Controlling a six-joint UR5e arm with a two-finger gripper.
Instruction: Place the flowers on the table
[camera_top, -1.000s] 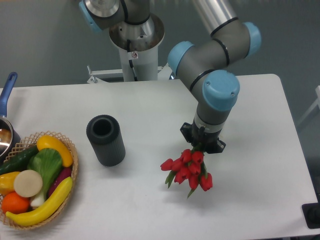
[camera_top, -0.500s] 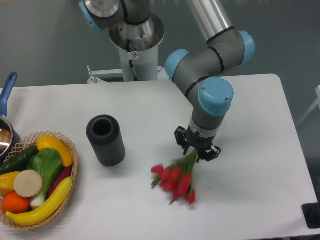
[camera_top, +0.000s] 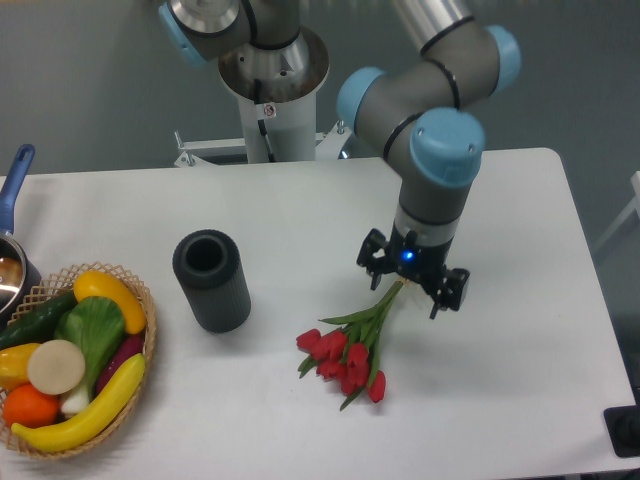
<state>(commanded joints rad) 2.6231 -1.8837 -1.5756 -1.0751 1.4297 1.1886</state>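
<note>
The flowers (camera_top: 345, 355), a small bunch of red tulip heads with green stems, lie flat on the white table (camera_top: 300, 220), heads toward the front left and stem ends toward the upper right. My gripper (camera_top: 412, 283) hangs just above the stem ends with its fingers spread apart. It is open and holds nothing. The stem tips reach up to the gap between the fingers.
A dark ribbed cylindrical vase (camera_top: 211, 280) stands upright left of the flowers. A wicker basket (camera_top: 140, 300) of fruit and vegetables sits at the front left edge. A pot with a blue handle (camera_top: 15, 180) is at the far left. The robot base (camera_top: 270, 90) stands behind the table.
The flowers went from hanging in the gripper to lying on the table. The gripper opened, let go of the stems and moved slightly right and up.
</note>
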